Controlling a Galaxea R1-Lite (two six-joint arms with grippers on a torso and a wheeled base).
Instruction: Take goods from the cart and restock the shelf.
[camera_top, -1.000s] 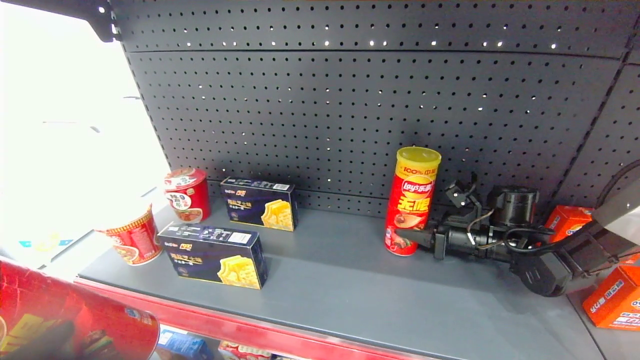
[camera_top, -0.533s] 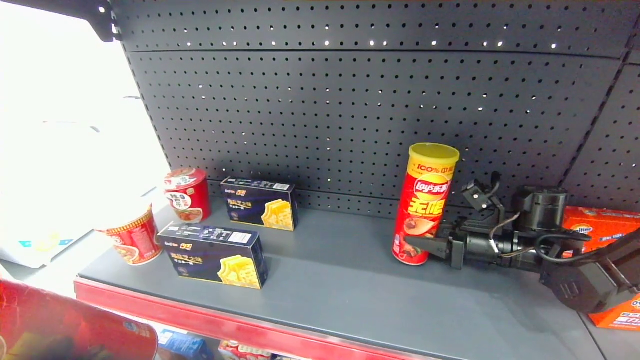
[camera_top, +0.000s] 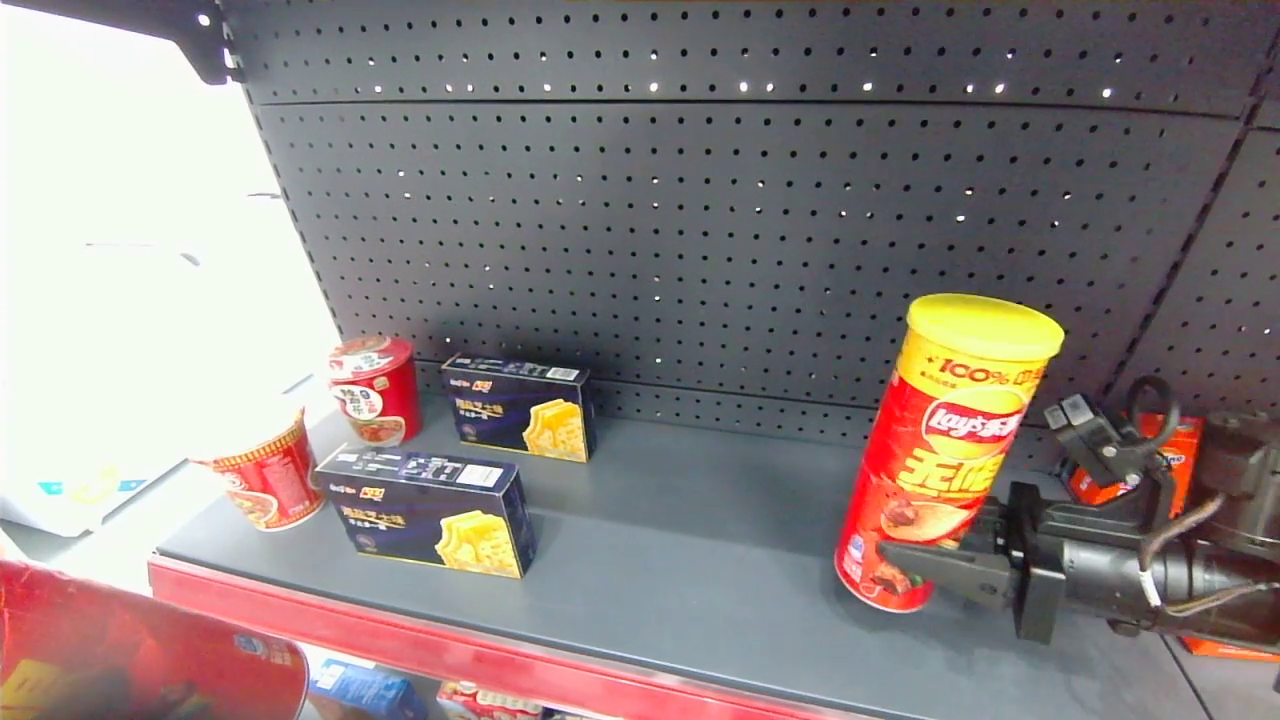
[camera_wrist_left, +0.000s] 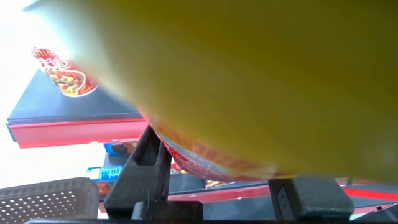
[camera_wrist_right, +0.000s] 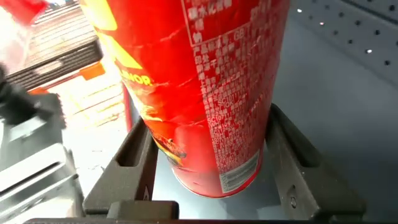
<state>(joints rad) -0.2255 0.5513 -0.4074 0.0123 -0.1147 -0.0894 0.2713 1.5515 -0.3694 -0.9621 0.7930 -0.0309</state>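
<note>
A tall red chip can (camera_top: 945, 450) with a yellow lid leans slightly over the right part of the grey shelf (camera_top: 650, 540). My right gripper (camera_top: 905, 570) is shut on its lower end. In the right wrist view the can (camera_wrist_right: 211, 93) sits between the two fingers of the right gripper (camera_wrist_right: 210, 127). At the lower left corner, in front of the shelf's red edge, is a second red can (camera_top: 150, 670). In the left wrist view its yellow lid (camera_wrist_left: 249, 81) looms close, with my left gripper (camera_wrist_left: 217, 168) shut on this can.
Two red noodle cups (camera_top: 375, 388) (camera_top: 265, 478) and two dark boxes (camera_top: 520, 405) (camera_top: 430, 508) stand on the shelf's left half. Orange boxes (camera_top: 1180, 440) lie behind the right arm. A pegboard wall (camera_top: 700, 230) backs the shelf. A wire basket (camera_wrist_left: 43, 196) sits below.
My right gripper has carried the chip can to the right and toward the shelf's front, and the can now leans more. The left can has barely moved.
</note>
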